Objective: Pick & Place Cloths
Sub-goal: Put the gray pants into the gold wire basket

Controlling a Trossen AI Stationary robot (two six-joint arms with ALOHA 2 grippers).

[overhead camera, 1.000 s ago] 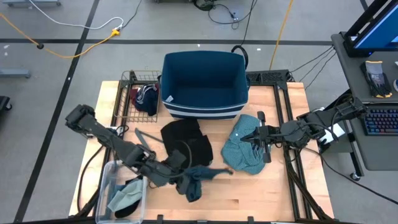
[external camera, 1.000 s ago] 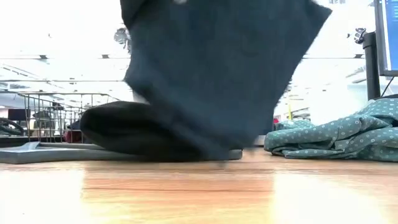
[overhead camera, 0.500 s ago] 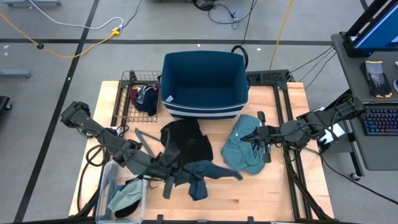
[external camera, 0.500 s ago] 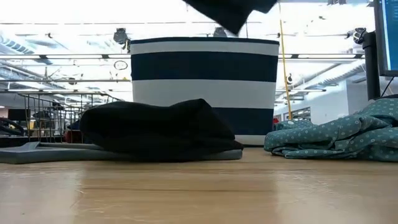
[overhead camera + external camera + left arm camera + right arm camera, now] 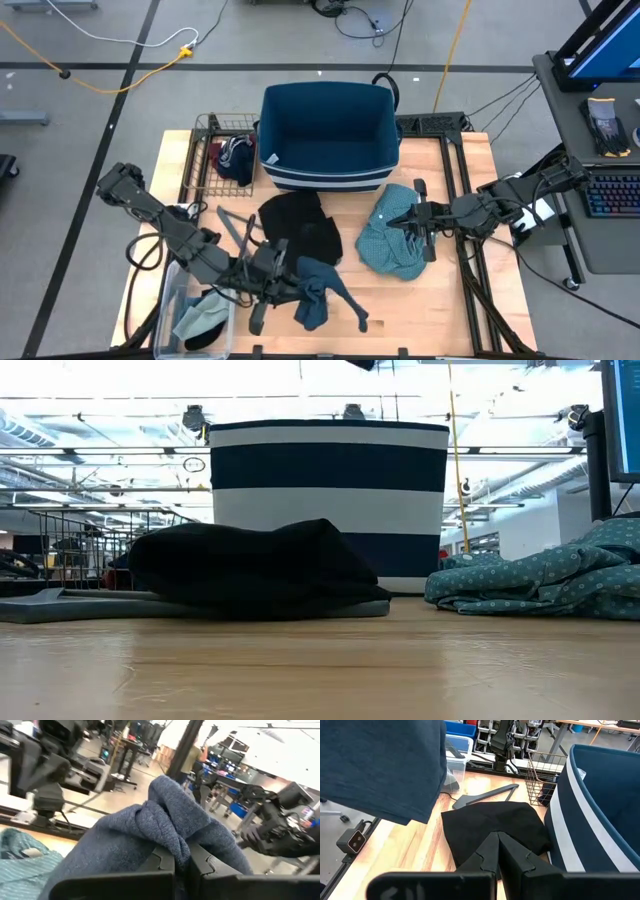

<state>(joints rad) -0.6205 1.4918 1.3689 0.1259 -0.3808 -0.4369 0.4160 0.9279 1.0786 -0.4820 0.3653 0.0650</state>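
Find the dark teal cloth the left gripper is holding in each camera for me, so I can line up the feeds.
High view: dark teal cloth hangs from the left gripper, near the table's front edge.
Low view: only a dark scrap at the top edge, likely its hem.
Left wrist view: bunched between the gripper's fingers.
Right wrist view: large, upper left.
Shared landmark: the black cloth.

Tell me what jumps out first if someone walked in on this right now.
Most striking is the dark teal cloth dangling above the table's front, pinched in the left hand. Behind it, at the table's far edge, stands the big navy fabric bin with white stripes, with a black garment heaped just in front. The right hand rests over the teal checked cloth on the right side.
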